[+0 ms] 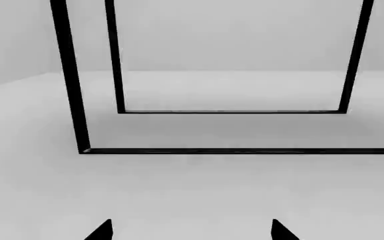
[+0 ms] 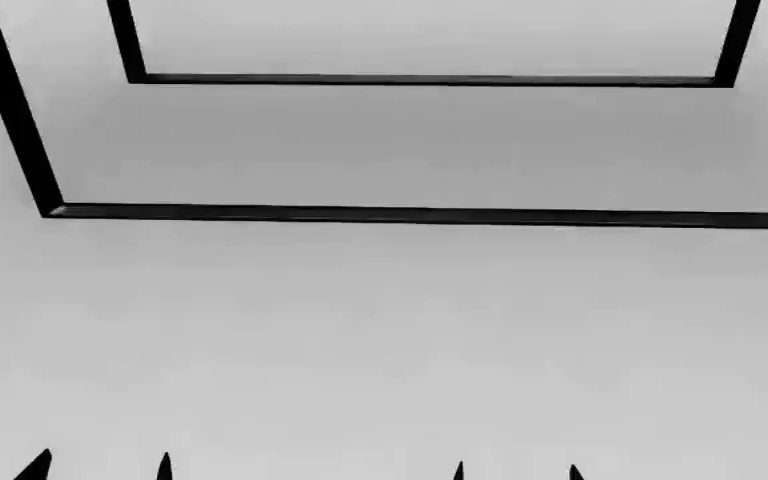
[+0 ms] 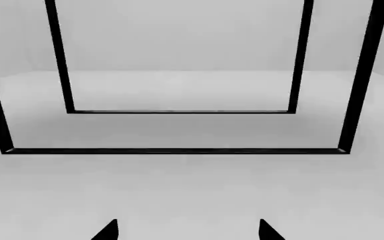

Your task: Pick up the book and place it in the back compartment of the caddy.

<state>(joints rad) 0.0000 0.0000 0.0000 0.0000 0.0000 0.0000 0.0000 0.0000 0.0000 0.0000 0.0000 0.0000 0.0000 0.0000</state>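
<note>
The book and the caddy are out of view in all three views. My left gripper point(image 1: 192, 231) shows only its two dark fingertips, set wide apart with nothing between them, so it is open. My right gripper point(image 3: 188, 230) looks the same, open and empty. In the head view both pairs of tips poke up at the bottom edge, the left gripper point(image 2: 101, 468) and the right gripper point(image 2: 516, 470), over a plain pale grey surface.
Two thin black rectangular frames stand ahead, a nearer outer frame point(image 2: 424, 214) and a farther inner frame point(image 2: 424, 79). Both wrist views show the same bars, the outer frame point(image 1: 245, 150) point(image 3: 172, 150) and the inner frame point(image 1: 232, 111) point(image 3: 178, 111). Grey floor lies all around.
</note>
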